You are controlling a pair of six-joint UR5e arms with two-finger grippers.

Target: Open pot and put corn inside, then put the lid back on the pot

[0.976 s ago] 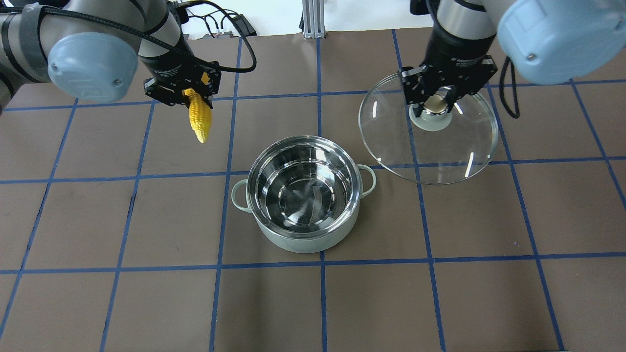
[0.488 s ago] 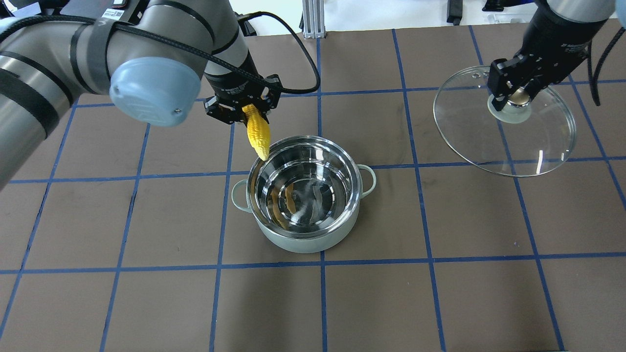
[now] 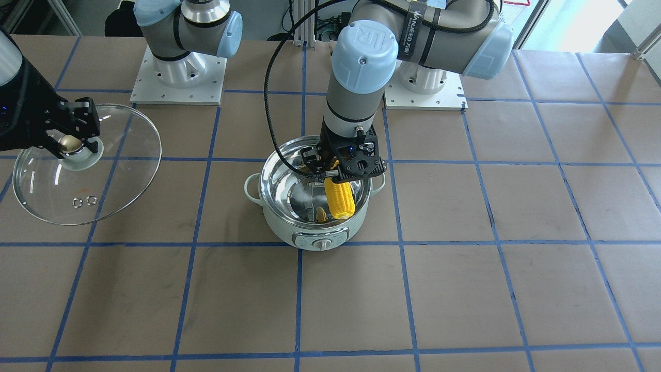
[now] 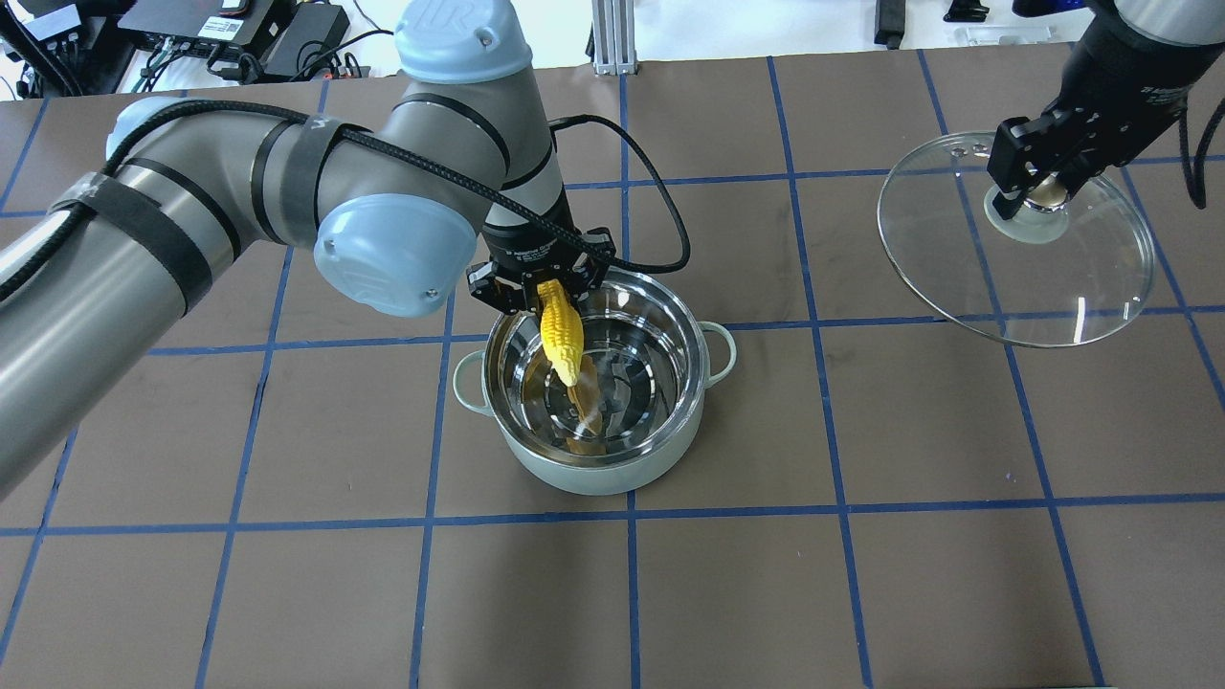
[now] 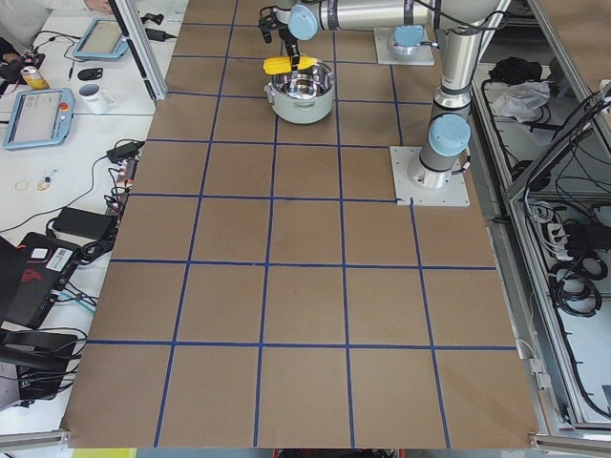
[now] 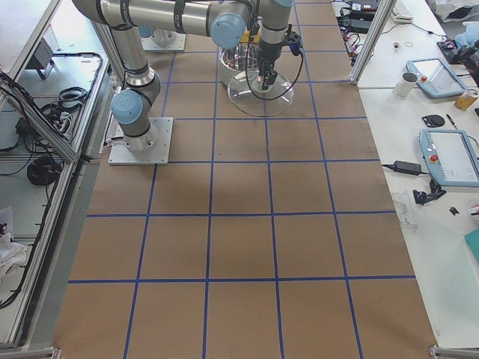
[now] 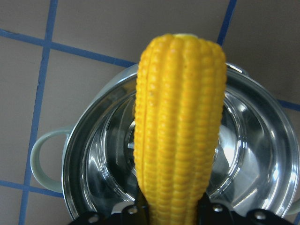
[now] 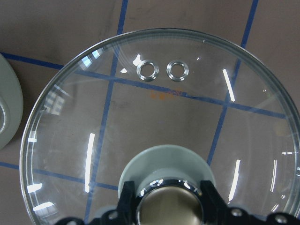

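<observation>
Over the pot [image 4: 593,474], things have moved on. A second ago the corn [image 4: 561,335] hung well off to the robot's left of the pot, and half a second ago its tip had reached the rim. Now we see it slanting across the open mouth, thick end up in the left end effector [image 4: 544,290] and point aimed down toward the pot's middle. The fingers are closed narrowly on the cob's thick end. In the left wrist view the cob stands straight out from between them, with the steel bowl behind it.

In the same span the lid [image 4: 1053,277] has been carried farther from the pot, out to the robot's right and well apart from it. The right end effector [image 4: 1038,191] is clamped on the knob [image 8: 164,199], and the glass hangs tilted. The lid's low edge is well clear of the surface [image 4: 861,593].

We take this to mean the opening is done and the corn step is at its release point. What remains is to let go, pull the left arm clear, and bring the lid back over the pot.

As for contents, the pot has nothing resting in it yet. Its steel interior shows only reflections, a brownish-yellow one of the cob among them. How far below the rim the tip sits we cannot judge. The lid covers nothing.
</observation>
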